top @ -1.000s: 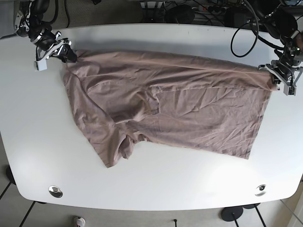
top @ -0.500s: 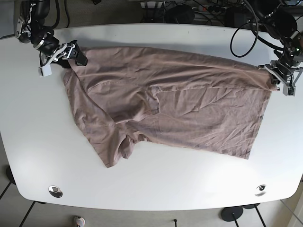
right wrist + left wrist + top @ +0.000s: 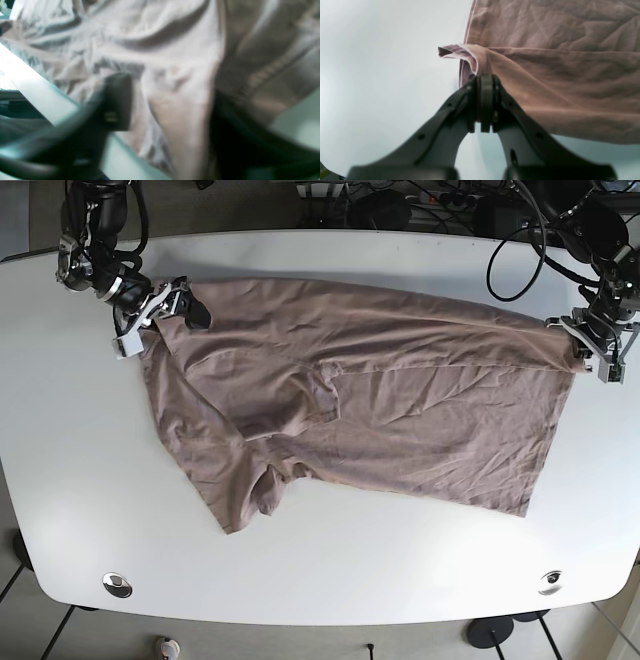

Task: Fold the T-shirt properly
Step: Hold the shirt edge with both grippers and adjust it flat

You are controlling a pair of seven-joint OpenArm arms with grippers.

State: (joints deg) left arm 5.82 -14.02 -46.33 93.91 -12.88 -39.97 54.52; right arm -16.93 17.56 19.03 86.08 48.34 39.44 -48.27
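A dusty-pink T-shirt [image 3: 350, 400] lies spread and wrinkled on the white table [image 3: 330, 570]. My left gripper [image 3: 585, 345] is at the shirt's far right corner, and in the left wrist view this gripper [image 3: 483, 80] is shut on a folded bit of hem of the shirt [image 3: 557, 62]. My right gripper [image 3: 178, 305] is closing on the far left corner. The right wrist view is blurred. There one finger [image 3: 117, 100] shows beside a bunch of the shirt's cloth [image 3: 180, 112], which fills the gap of the gripper [image 3: 172, 107].
Dark cables [image 3: 520, 240] hang past the table's far right edge. Two round metal grommets [image 3: 117, 584] [image 3: 550, 582] sit near the front edge. Bare white table surrounds the shirt on the left, front and right.
My right gripper has moved to the right along the far edge, leaving the shirt's left corner nearly where it was. The left gripper has stayed in place.
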